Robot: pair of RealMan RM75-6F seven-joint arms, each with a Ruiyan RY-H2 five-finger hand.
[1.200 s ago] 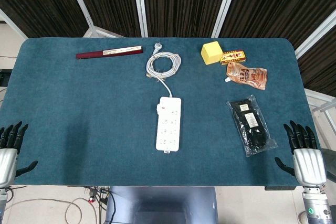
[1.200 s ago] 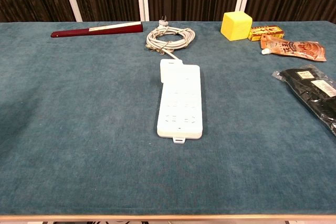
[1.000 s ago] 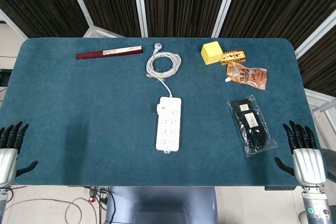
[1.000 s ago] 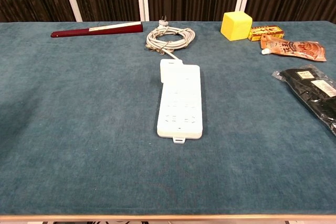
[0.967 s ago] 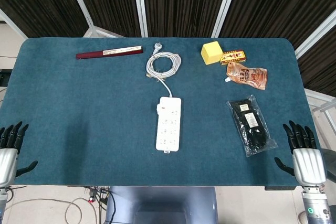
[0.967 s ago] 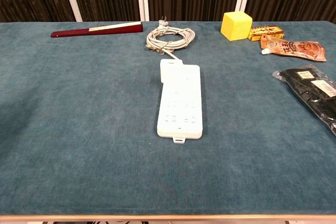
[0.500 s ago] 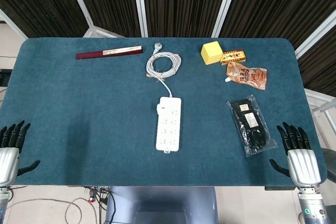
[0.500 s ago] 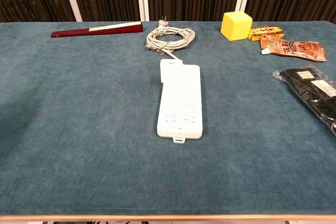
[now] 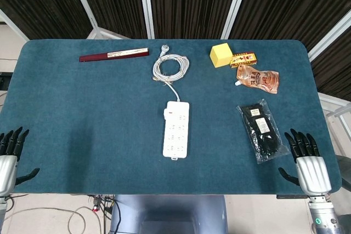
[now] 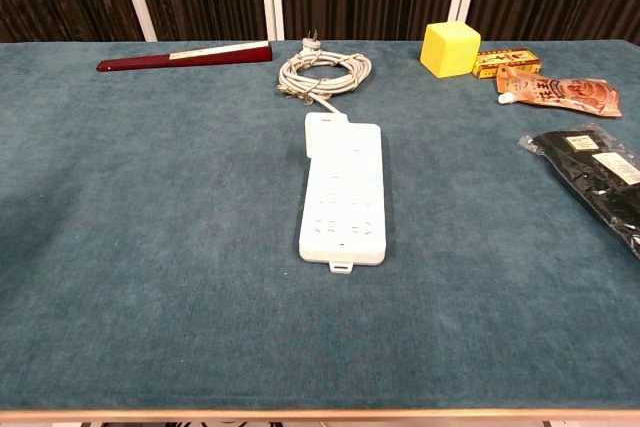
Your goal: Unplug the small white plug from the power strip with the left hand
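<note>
silver hands (image 9: 312,172), black fingers (image 9: 299,142)

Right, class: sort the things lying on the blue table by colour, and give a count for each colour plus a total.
White: 1, the power strip with its coiled cord
Yellow: 1, the cube
Dark red: 1, the long flat case
Orange: 2, the small box and the pouch
Black: 1, the bagged item
Total: 6

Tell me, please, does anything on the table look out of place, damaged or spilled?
Nothing stands out. The power strip lies flat with its cable neatly coiled behind it; the small white plug sits at the far side of the coil. Nothing is spilled or broken.
</note>
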